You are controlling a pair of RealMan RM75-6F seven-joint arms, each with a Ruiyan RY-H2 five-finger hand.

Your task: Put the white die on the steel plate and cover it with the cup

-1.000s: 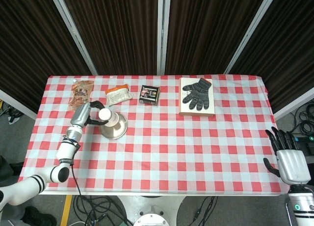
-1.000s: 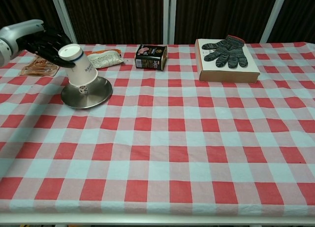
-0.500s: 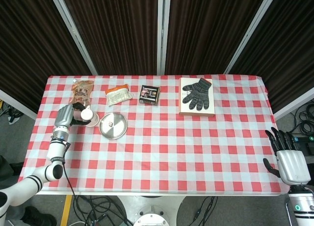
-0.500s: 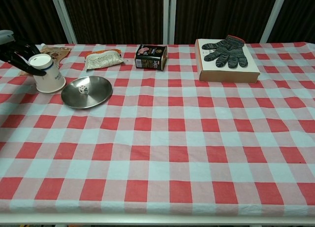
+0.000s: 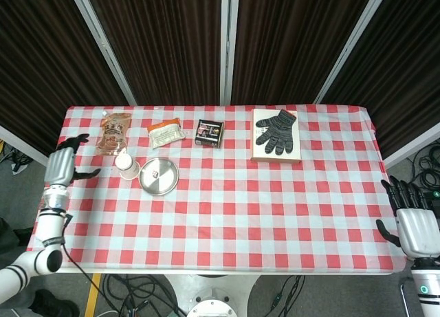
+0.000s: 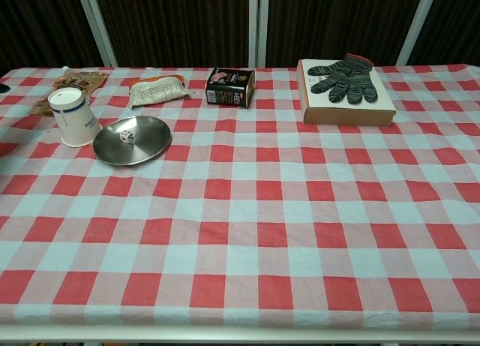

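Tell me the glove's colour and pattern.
The glove is dark grey with lighter grey stripes and a red cuff edge; the chest view shows it best.

A striped glove (image 6: 341, 68) lies on a cardboard box; a small tin (image 6: 229, 87) stands beside two snack packets (image 6: 156, 90).

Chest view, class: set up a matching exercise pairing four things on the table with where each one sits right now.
Things:
1. white die
2. cup
3. striped glove
4. dark tin

Places:
A. on top of the cardboard box
B. upside down on the cloth, left of the steel plate
C. inside the steel plate, uncovered
D. on the cloth between the white packet and the cardboard box

Pairs: 1-C, 2-B, 3-A, 4-D
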